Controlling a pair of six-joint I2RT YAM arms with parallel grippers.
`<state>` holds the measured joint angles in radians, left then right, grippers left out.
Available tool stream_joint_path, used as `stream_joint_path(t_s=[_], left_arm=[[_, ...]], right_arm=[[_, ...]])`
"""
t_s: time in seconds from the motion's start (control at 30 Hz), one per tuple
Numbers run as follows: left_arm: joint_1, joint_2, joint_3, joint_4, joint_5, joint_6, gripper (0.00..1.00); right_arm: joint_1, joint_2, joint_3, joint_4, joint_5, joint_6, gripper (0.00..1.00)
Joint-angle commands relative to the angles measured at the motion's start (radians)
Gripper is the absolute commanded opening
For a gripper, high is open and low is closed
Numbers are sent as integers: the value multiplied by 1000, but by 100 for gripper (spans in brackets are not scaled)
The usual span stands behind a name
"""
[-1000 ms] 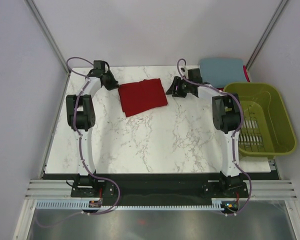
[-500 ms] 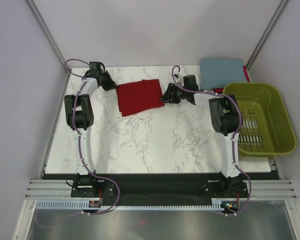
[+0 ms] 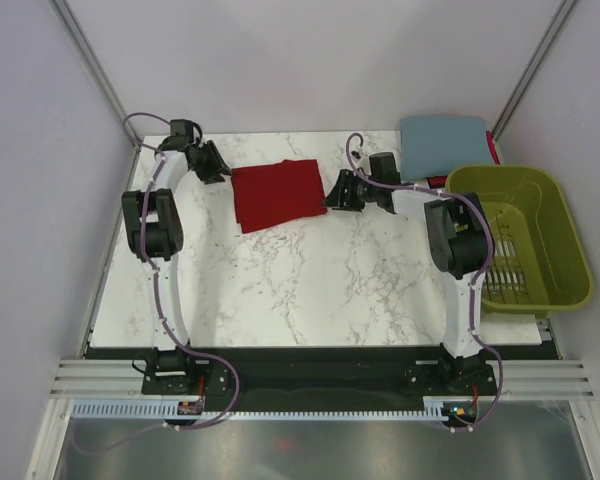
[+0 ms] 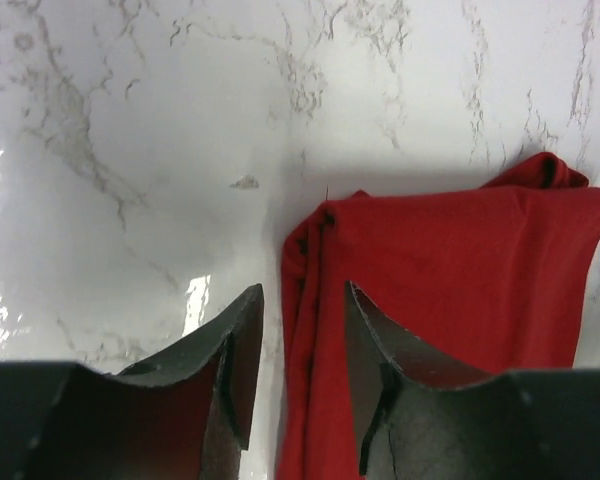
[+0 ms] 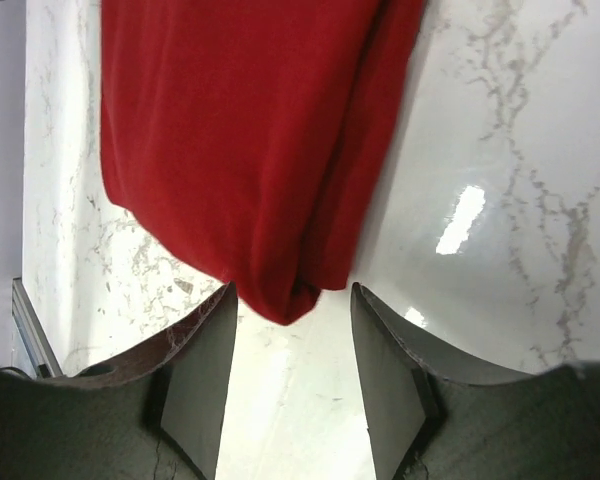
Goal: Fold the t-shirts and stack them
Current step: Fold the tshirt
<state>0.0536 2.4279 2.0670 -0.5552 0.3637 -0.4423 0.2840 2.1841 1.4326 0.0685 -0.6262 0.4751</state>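
Note:
A dark red t-shirt [image 3: 280,193], folded into a rectangle, lies flat at the back of the marble table [image 3: 310,290]. My left gripper [image 3: 212,168] sits at its left edge. In the left wrist view that gripper [image 4: 302,300] is open, and the bunched edge of the red shirt [image 4: 460,260] runs between the jaws. My right gripper [image 3: 332,193] is at the shirt's right edge. It is open too [image 5: 292,300], with a corner of the red shirt [image 5: 240,130] just ahead of its fingertips. A slate blue-grey t-shirt [image 3: 442,142] lies folded at the back right.
An olive-green slatted basket [image 3: 510,200] stands along the table's right side, just in front of the blue-grey shirt. Pale walls close in the table at the back and on both sides.
My left gripper has gone from shut to open at the red shirt's left edge. The right gripper has moved left and nearer, up to the shirt's right edge. The shirt has shifted slightly left.

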Motion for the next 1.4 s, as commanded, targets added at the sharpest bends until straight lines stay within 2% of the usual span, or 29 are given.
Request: stream_joint_path(t_s=[0.0, 0.07, 0.23, 0.37, 0.5, 1.0, 1.1, 1.13, 1.2, 1.23, 1.27, 1.33, 1.37], left_arm=[[5, -174, -29, -103, -37, 71, 44], [5, -231, -100, -114, -42, 60, 44], [-40, -432, -418, -55, -43, 51, 46], [-112, -486, -559, -14, 18, 51, 49], [-138, -497, -669, 38, 8, 34, 49], [-172, -408, -683, 57, -166, 50, 52], [-169, -374, -653, 43, -175, 60, 49], [-170, -359, -650, 43, -175, 62, 46], [-170, -346, -637, 34, -180, 63, 23], [-170, -343, -639, 34, -183, 65, 14], [-170, -343, -640, 31, -183, 68, 2], [-172, -351, -645, 2, -196, 79, 2], [-172, -377, -662, -5, -213, 83, 2]], right_arm=[[24, -86, -1, 10, 0, -18, 57], [29, -84, 6, 8, -1, -23, 58], [38, -43, 58, -1, -6, -32, 59], [38, -21, 95, -44, 11, -64, 58], [38, -15, 107, -64, 23, -95, 58], [46, 74, 138, -65, -1, -87, 57], [46, 86, 134, -65, -10, -82, 54], [47, 86, 131, -58, -13, -81, 45], [49, 80, 109, -44, -20, -72, 29], [49, 75, 98, -30, -26, -69, 15], [47, 68, 71, -27, -27, -67, 10], [47, 34, 36, -24, 0, -70, 0], [47, -1, -10, -22, 14, -72, 0]])
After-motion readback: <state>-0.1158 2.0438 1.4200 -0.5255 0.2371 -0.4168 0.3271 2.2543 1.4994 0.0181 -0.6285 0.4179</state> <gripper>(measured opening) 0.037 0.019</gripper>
